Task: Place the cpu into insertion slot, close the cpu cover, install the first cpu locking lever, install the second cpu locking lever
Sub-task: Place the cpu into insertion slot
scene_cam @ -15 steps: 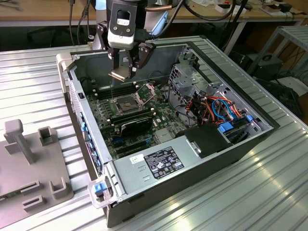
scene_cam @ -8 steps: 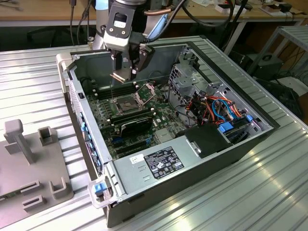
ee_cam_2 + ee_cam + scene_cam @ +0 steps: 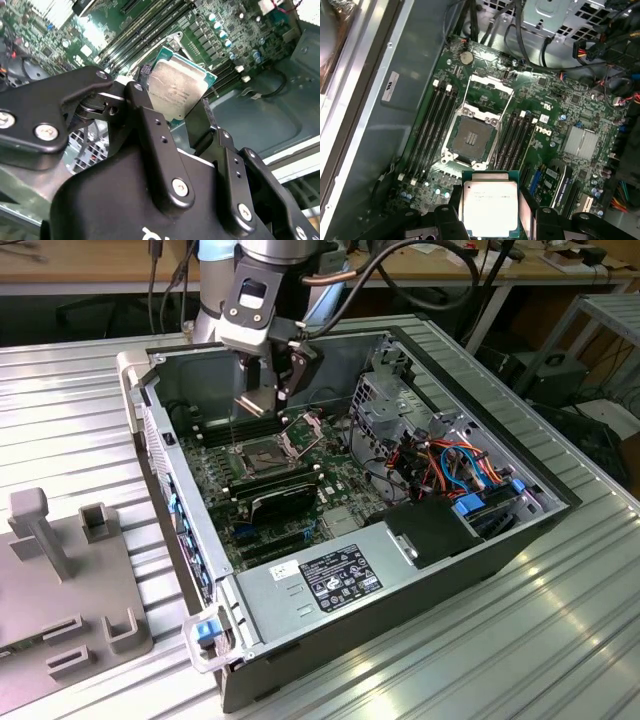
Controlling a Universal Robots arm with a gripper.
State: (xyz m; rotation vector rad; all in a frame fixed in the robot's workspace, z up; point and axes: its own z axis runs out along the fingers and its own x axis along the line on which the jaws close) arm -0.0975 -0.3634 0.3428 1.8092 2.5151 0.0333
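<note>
1. The hand (image 3: pixel 262 392) hangs from the arm inside an open computer case (image 3: pixel 400 615), which lies on its side on a ridged metal table (image 3: pixel 560 640).
2. Its two black fingers (image 3: pixel 449 220) are drawn in narrow on the cpu (image 3: pixel 490 207), one pressed against each of two opposite edges. The chip's dull silver top faces the camera in both wrist views.
3. The cpu is held in the air above the green motherboard (image 3: pixel 555 100), near the insertion slot (image 3: pixel 472 140) but not touching it (in the exterior view it hangs just above the socket, a little toward the exterior view's left).
4. The insertion slot is uncovered, and its pin field shows inside the dark frame with no chip seated in it.
5. The cpu cover (image 3: pixel 491 90) is swung open. In the exterior view it stands tilted up from the edge of the socket that lies toward the exterior view's right.
6. Long, narrow black memory slots (image 3: pixel 432 130) run along two opposite sides of the socket, just beside it.
7. A finned silver heatsink (image 3: pixel 580 142) sits on the board beyond one bank of those slots, well apart from the socket.
8. In the exterior view a black block (image 3: pixel 285 502) lies on the board on the near side of the socket.
9. Bundled coloured cables (image 3: pixel 460 465) fill the part of the case toward the exterior view's right.
10. On the table at the exterior view's left stands a grey fixture (image 3: pixel 60 580) with upright pegs, well apart from the hand.
</note>
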